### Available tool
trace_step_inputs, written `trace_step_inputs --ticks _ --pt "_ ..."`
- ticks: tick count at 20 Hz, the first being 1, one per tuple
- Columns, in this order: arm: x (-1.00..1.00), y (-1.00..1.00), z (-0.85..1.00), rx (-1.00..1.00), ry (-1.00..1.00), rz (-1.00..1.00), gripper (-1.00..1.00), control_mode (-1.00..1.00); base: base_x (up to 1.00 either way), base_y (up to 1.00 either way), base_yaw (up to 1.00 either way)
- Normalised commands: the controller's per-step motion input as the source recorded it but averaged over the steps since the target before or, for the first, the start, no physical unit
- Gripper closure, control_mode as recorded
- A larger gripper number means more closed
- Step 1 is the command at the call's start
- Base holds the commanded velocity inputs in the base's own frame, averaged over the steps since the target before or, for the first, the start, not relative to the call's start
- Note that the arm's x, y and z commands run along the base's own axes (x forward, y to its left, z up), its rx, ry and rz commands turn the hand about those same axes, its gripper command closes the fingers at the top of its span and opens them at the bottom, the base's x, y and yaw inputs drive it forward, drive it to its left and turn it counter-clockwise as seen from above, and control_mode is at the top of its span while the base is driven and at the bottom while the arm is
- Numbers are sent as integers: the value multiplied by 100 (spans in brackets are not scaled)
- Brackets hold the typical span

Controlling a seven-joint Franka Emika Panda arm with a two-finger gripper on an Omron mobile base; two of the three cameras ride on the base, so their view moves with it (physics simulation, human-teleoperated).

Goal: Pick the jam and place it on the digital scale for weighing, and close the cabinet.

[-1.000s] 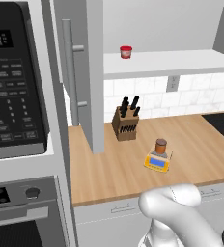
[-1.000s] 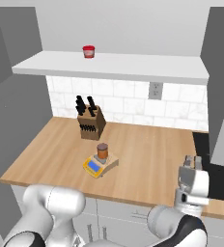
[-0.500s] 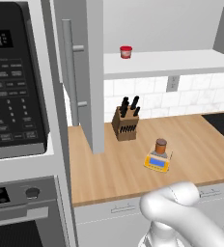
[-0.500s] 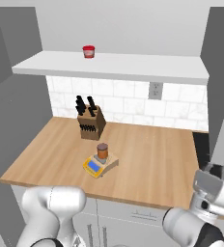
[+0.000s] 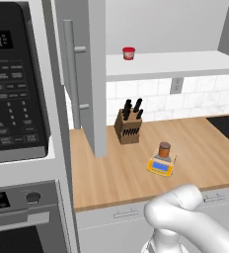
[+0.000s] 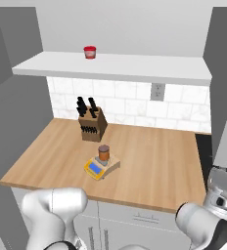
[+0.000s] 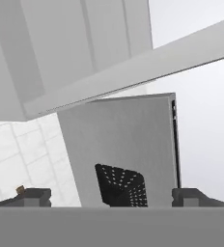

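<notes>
Brown-lidded and filled with orange-brown preserve, the jam (image 5: 164,149) stands upright on the grey plate of the digital scale (image 5: 161,165), which lies flat on the wooden counter (image 5: 131,170) at about 5 o'clock from the knife block (image 5: 127,126) in the left base view, its blue display turned toward the counter's front edge. In the right base view the same jar (image 6: 103,153) sits on the yellow scale (image 6: 101,167), again at roughly 5 o'clock from the block (image 6: 93,125) and well apart from it. Above, on the pale shelf (image 6: 125,66) of the cabinet (image 5: 89,74), a short red jar (image 5: 129,53) rests near the back; the cabinet's left door stands swung open, edge-on toward the camera in the left base view, with its long silver handle (image 5: 72,79) at 9 o'clock of the door panel. A black microwave (image 5: 13,84) fills the far left, with an oven front (image 5: 22,217) beneath it. In the hand view the gripper (image 7: 111,197) has its two dark finger tips set wide apart with nothing between them, and beyond them rises a flat grey panel (image 7: 126,144), seen tilted, with a dark perforated vent (image 7: 121,185) showing at 6 o'clock of it. White tiled wall (image 6: 130,108) backs the counter, carrying a socket (image 6: 157,91) at 2 o'clock from the jam.
</notes>
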Motion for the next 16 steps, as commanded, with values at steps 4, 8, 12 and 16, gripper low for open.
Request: trace_step_inputs --ticks 4,8,12,16 --pt "0 -9 49 0 -4 -8 -100 -100 0 0 0" --pt "0 -18 61 0 -9 -5 -100 -100 0 0 0" --pt "-2 -2 72 0 -18 -3 -100 -100 0 0 0" --pt "-22 36 60 -6 -35 -2 -100 -100 0 0 0"
